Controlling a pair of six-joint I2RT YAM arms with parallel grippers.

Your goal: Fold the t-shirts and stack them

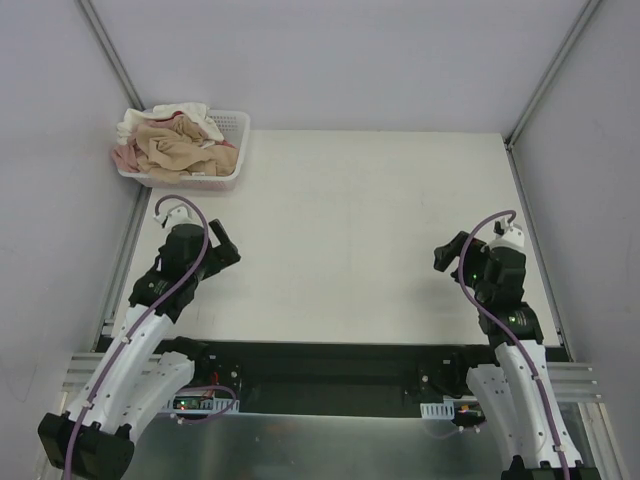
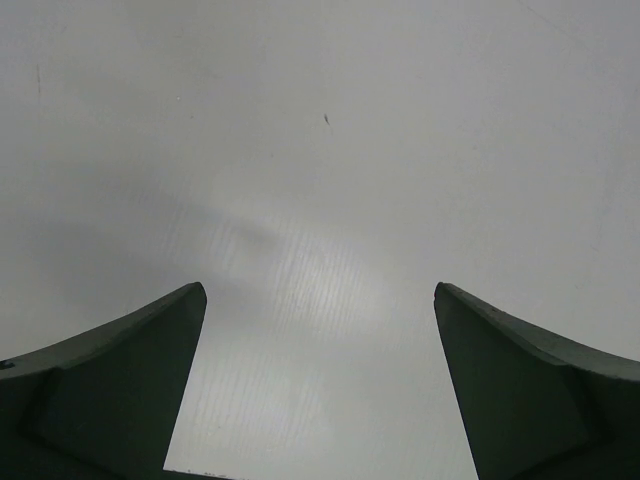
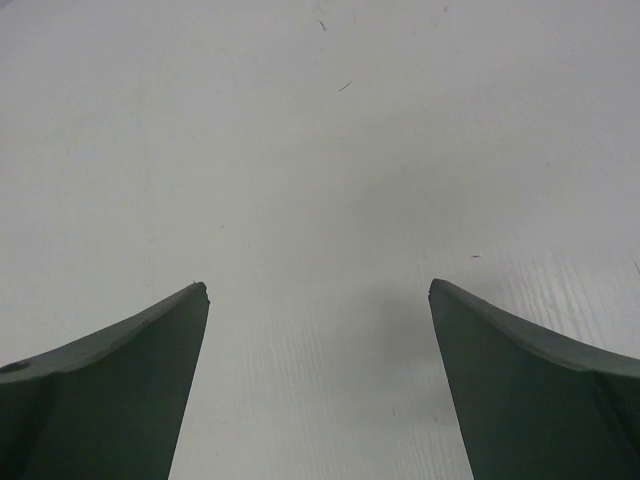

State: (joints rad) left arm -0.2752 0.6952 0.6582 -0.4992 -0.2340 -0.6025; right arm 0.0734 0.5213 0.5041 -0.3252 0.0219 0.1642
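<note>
The t-shirts lie crumpled in a heap in the white lattice basket (image 1: 237,150) at the table's far left corner. A tan-beige shirt (image 1: 168,148) is on top, a cream-white one (image 1: 186,112) at the back, a dusty pink one (image 1: 126,160) at the left. My left gripper (image 1: 226,246) is open and empty over the bare table, a little in front of the basket. Its wrist view shows only table between the spread fingertips (image 2: 185,305). My right gripper (image 1: 449,254) is open and empty over the right side of the table, with bare table between its fingertips (image 3: 190,305).
The white table top (image 1: 350,220) runs between grey walls with metal rails at the left and right edges. The arm bases and a black bar sit along the near edge.
</note>
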